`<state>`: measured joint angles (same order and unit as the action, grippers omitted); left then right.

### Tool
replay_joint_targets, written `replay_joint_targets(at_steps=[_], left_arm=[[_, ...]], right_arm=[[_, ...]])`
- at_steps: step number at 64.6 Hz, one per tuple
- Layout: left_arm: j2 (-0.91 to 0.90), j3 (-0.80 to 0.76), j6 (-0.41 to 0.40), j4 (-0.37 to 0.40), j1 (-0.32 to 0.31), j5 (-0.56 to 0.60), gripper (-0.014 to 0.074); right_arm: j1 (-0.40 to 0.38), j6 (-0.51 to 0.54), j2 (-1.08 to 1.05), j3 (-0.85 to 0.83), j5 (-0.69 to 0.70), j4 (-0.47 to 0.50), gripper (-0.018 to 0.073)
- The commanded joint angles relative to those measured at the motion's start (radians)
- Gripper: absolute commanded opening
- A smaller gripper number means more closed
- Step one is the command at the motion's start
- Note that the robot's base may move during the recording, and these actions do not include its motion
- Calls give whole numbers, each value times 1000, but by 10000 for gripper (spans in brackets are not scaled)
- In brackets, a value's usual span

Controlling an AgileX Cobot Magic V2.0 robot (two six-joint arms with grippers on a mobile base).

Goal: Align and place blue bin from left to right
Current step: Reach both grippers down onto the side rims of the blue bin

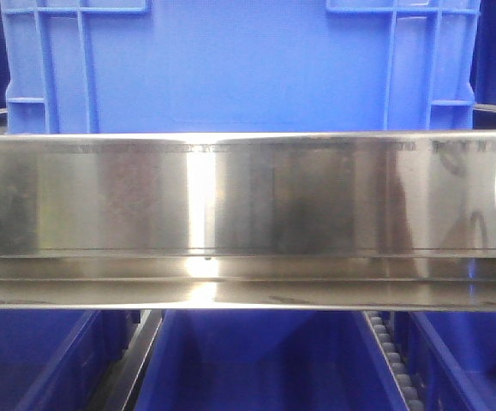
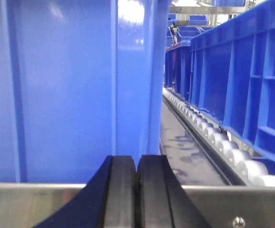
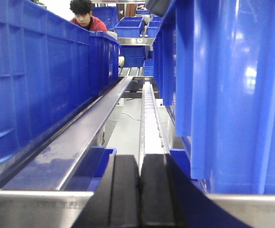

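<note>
Our left claw (image 2: 136, 190) and right claw (image 3: 139, 190), each pressed together on nothing, face the blue bin (image 1: 230, 68) broadside beyond the steel rail (image 1: 316, 197), its corner seemingly nearer the left.

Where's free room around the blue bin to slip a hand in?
Left wrist view: open lane over the roller track, between the near crate wall and the ribbed crate. Right wrist view: bare steel rail and roller strip between the crate row and the close-up crate. Crowded in front: blue bin sits directly behind the steel lip.
</note>
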<state>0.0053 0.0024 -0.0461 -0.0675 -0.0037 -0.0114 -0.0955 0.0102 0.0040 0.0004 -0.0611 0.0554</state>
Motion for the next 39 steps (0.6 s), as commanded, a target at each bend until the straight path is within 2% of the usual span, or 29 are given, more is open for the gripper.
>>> replay_joint_targets(at_steps=[1, 13, 27, 39], left_arm=[[-5, -2, 2, -3, -2, 50, -110], [-5, -2, 2, -3, -2, 99, -110], [-5, -2, 2, -3, -2, 135, -110], [-5, -2, 2, 32, -2, 171, -110]], right_arm=[[3, 1, -4, 0, 39, -8, -162], [3, 1, -4, 0, 55, -8, -162], [3, 1, -4, 0, 164, -8, -162], [3, 1, -4, 0, 189, 11, -162]])
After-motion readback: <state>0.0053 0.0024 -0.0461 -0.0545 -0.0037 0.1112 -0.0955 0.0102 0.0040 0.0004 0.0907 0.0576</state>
